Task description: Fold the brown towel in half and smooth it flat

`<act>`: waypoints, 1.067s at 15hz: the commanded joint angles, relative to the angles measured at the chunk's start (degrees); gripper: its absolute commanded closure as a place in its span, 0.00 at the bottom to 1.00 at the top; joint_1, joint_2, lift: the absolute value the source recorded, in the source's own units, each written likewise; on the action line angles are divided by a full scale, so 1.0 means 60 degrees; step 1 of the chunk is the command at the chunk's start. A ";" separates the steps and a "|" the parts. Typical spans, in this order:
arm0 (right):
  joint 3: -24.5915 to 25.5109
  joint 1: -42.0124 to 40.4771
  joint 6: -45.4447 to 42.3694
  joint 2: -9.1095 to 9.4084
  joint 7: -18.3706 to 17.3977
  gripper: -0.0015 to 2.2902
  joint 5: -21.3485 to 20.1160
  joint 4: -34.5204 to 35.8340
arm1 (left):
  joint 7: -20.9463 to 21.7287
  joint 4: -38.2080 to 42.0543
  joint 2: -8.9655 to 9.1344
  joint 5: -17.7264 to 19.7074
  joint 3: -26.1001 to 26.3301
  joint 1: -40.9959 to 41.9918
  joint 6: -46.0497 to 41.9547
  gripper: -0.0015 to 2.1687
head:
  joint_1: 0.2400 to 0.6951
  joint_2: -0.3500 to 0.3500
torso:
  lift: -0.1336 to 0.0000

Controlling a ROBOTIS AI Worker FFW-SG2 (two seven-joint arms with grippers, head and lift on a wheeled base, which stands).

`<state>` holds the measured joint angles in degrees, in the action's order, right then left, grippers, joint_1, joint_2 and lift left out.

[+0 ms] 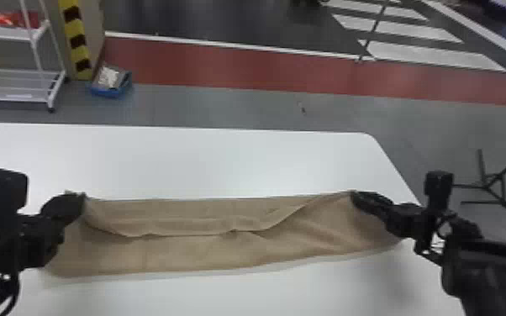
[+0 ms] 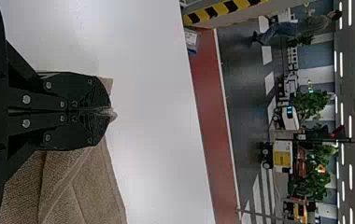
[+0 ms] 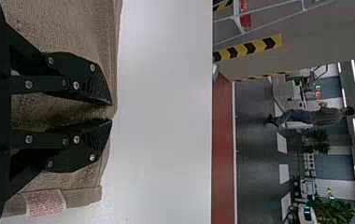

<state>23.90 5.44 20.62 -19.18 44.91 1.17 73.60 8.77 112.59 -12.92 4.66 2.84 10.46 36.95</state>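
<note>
Towel: the brown towel point(image 1: 206, 254) stretches across the lower middle of the head view, a long wide band lying on the white table point(image 1: 206, 164) between the two grippers.
Flap: along the towel's upper side a layer point(image 1: 180, 225) overlaps the cloth below; its loose edge is wavy, sagging in the middle and slanting up toward the right end.
Wrinkles: soft creases run through the right part of the towel, while the lower left part looks smoother.
Left gripper: the left gripper point(image 1: 82, 199) is at the towel's upper left corner in the head view. In the left wrist view its fingers point(image 2: 80, 91) are pressed together on the cloth, with a small tuft poking out past the tips.
Right gripper: the right gripper point(image 1: 354, 194) is at the upper right corner of the towel in the head view. The right wrist view shows its fingers point(image 3: 80, 77) a narrow gap apart, with cloth in the gap; I cannot tell whether they grip it.
Tag: a pale tag point(image 3: 45, 203) with reddish print sits on the towel's hem, near the right gripper.
Floor: a blue bin point(image 1: 111, 90) stands at upper left, near a white rack point(image 1: 17, 86).
</note>
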 commanded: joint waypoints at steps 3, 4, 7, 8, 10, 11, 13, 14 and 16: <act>0.0368 -0.0248 -0.0132 -0.0011 0.0044 0.57 0.0141 0.0419 | -0.0144 0.0101 0.0000 0.0014 -0.0150 0.0029 0.0016 0.66 | 1.00 0.15 | 0.13; 0.0500 -0.0394 -0.0191 0.0004 0.0029 0.57 0.0171 0.0624 | -0.0188 0.0189 0.0000 0.0028 -0.0268 0.0102 0.0016 0.66 | 1.00 0.15 | 0.13; 0.0939 -0.0804 -0.0366 -0.0011 0.0029 0.57 0.0303 0.1195 | -0.0188 0.0482 0.0014 0.0058 -0.0561 0.0380 0.0046 0.66 | 1.00 0.15 | 0.13; 0.1071 -0.0951 -0.0425 0.0004 0.0029 0.57 0.0390 0.1400 | -0.0188 0.0541 0.0014 0.0058 -0.0604 0.0409 0.0075 0.66 | 1.00 0.15 | 0.13; 0.1203 -0.1244 -0.0894 0.0063 -0.0073 0.57 0.0420 0.1752 | -0.0231 0.0599 0.0073 0.0014 -0.0604 0.0424 0.0134 0.66 | 1.00 0.14 | 0.13; 0.1320 -0.1317 -0.1070 0.0092 -0.0161 0.57 0.0420 0.1810 | -0.0246 0.0599 0.0073 -0.0030 -0.0590 0.0409 0.0163 0.66 | 1.00 0.13 | 0.13; 0.1364 -0.1317 -0.1099 0.0092 -0.0191 0.57 0.0420 0.1795 | -0.0261 0.0555 0.0058 -0.0133 -0.0546 0.0336 0.0222 0.66 | 1.00 0.13 | 0.13; 0.1320 -0.1317 -0.1099 0.0092 -0.0191 0.57 0.0376 0.1766 | -0.0261 0.0468 0.0058 -0.0221 -0.0502 0.0292 0.0251 0.66 | 1.00 0.12 | 0.13; 0.1130 -0.1229 -0.1099 0.0077 -0.0191 0.57 0.0244 0.1678 | -0.0275 0.0189 0.0073 -0.0235 -0.0385 0.0102 0.0251 0.66 | 1.00 0.12 | 0.13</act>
<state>31.40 -2.32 14.04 -18.64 43.76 3.06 84.02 7.11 114.77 -12.54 3.35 0.07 11.79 38.43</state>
